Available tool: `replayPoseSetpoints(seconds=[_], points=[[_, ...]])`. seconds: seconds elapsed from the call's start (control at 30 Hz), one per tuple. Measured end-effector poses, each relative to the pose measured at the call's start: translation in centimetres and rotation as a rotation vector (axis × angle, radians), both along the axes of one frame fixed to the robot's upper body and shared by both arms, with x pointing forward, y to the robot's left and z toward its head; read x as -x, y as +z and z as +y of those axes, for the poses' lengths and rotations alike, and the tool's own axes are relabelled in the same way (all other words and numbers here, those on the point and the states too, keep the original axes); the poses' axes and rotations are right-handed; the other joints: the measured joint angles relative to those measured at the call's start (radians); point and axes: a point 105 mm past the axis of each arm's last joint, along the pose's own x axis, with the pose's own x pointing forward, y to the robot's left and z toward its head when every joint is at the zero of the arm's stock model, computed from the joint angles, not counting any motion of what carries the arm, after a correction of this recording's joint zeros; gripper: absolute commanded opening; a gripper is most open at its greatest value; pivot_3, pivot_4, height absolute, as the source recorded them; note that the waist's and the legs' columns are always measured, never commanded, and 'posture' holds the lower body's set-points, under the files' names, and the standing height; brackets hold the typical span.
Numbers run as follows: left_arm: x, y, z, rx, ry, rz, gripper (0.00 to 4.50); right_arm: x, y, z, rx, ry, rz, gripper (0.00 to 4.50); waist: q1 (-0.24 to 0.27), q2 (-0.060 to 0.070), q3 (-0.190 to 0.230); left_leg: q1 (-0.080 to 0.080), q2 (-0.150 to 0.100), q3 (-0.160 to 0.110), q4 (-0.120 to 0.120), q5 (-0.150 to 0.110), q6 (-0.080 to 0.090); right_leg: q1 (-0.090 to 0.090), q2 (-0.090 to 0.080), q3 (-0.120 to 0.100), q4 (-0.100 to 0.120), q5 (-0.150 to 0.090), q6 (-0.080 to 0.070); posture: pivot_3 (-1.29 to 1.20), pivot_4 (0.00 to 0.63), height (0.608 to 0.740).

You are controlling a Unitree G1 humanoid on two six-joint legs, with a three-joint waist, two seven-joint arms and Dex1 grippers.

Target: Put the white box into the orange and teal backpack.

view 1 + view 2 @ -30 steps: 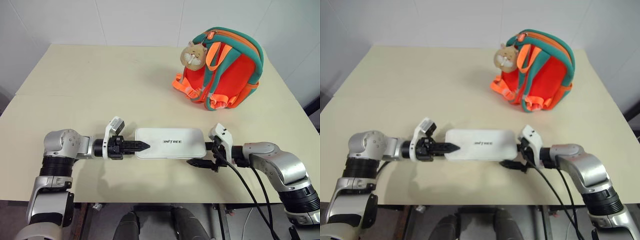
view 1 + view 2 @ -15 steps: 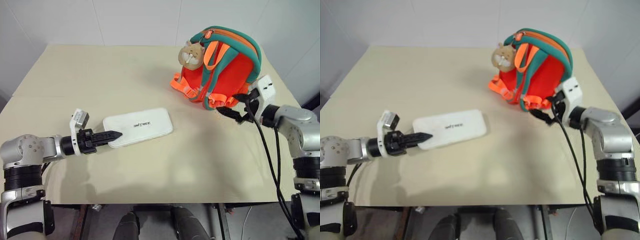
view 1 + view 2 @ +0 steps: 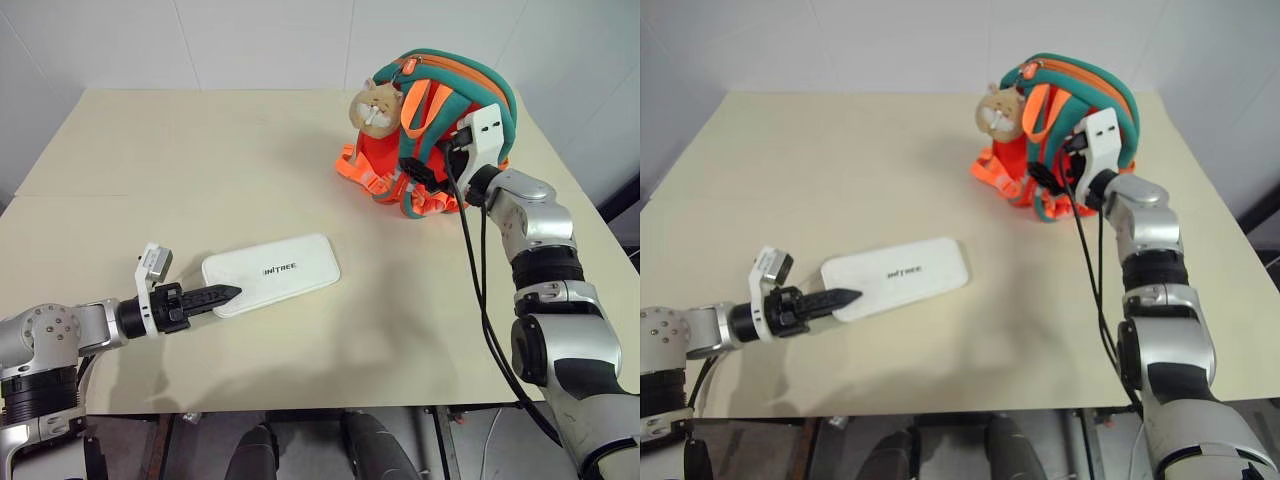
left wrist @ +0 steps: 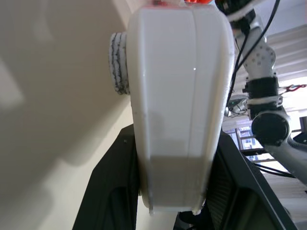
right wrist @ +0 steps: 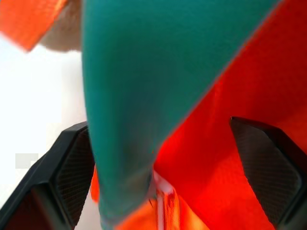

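The white box (image 3: 275, 272) lies flat on the table, slightly angled, dark lettering up. My left gripper (image 3: 226, 293) is shut on its near left end; in the left wrist view the box (image 4: 177, 96) runs out from between the black fingers (image 4: 110, 191). The orange and teal backpack (image 3: 478, 128) stands upright at the far right, its tan cat charm (image 3: 376, 106) hanging in front. My right gripper (image 3: 418, 170) is open against the backpack's front. In the right wrist view a teal strap (image 5: 144, 96) hangs between its fingers (image 5: 67, 177), with the orange body (image 5: 230, 96) behind.
The beige table (image 3: 200, 150) has open room on its far left and middle. Its right edge runs close behind the backpack. Black cables (image 3: 470, 270) hang from my right wrist over the table's right side.
My right gripper left the box's right end and rose forward to the backpack's front. My left gripper pulled the box leftward, turning it slightly.
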Motion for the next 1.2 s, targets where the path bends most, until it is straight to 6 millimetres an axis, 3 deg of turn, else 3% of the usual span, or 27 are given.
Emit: replayPoseSetpoints(seconds=[0.13,0.4,0.57,0.7,0.87,1.03,1.2], points=[[0.2,0.1,0.1,0.002,0.017,-0.009,1.42,-0.5,0.4,1.5,-0.032,0.021,-0.014,4.5,-0.012,0.0,0.0,0.0,0.0,0.0,0.0,0.0,0.0,0.0,0.0,0.0,0.001,0.0,0.0,0.0,0.15,0.74],[0.1,-0.1,-0.2,0.011,0.032,-0.007,1.42,-1.1,-0.8,2.8,-0.054,0.019,-0.028,1.82,-0.022,0.0,0.0,0.0,0.0,0.0,0.0,0.0,-0.001,0.0,0.0,0.0,0.001,0.0,0.0,0.0,0.15,0.74],[0.3,-0.1,0.0,0.009,0.033,-0.005,1.42,-1.0,-0.4,3.5,-0.072,0.06,-0.022,0.13,-0.036,0.0,0.0,0.0,0.0,-0.001,0.0,0.001,-0.001,0.0,0.0,-0.001,0.002,0.0,0.0,0.0,0.15,0.74],[0.3,-0.1,0.8,-0.036,0.049,-0.017,1.42,-0.6,-0.5,3.6,-0.215,0.134,0.055,0.02,-0.039,0.0,0.0,0.001,0.0,-0.001,0.0,0.001,-0.001,0.0,0.001,-0.001,0.002,0.0,0.0,0.0,0.15,0.74],[-0.2,0.9,2.6,-0.061,0.112,-0.069,1.42,0.8,-0.5,5.3,-0.248,0.325,0.139,0.02,-0.041,0.001,0.0,0.001,0.0,-0.001,0.0,0.001,-0.002,0.0,0.001,-0.001,0.003,0.0,0.0,0.0,0.15,0.74],[0.3,1.8,4.9,-0.057,0.187,-0.107,1.42,5.2,1.0,6.5,-0.264,0.644,0.202,0.02,-0.035,0.001,0.0,0.0,0.0,-0.003,-0.003,0.001,-0.002,0.0,0.0,-0.003,0.003,0.0,-0.001,0.0,0.15,0.74],[1.8,2.9,7.8,-0.074,0.259,-0.156,1.42,12.6,2.2,6.3,-0.283,0.97,0.361,0.02,-0.031,0.003,0.002,-0.002,0.001,-0.006,-0.006,0.0,-0.003,-0.001,-0.001,-0.006,0.0,-0.003,-0.004,0.0,0.15,0.74]])
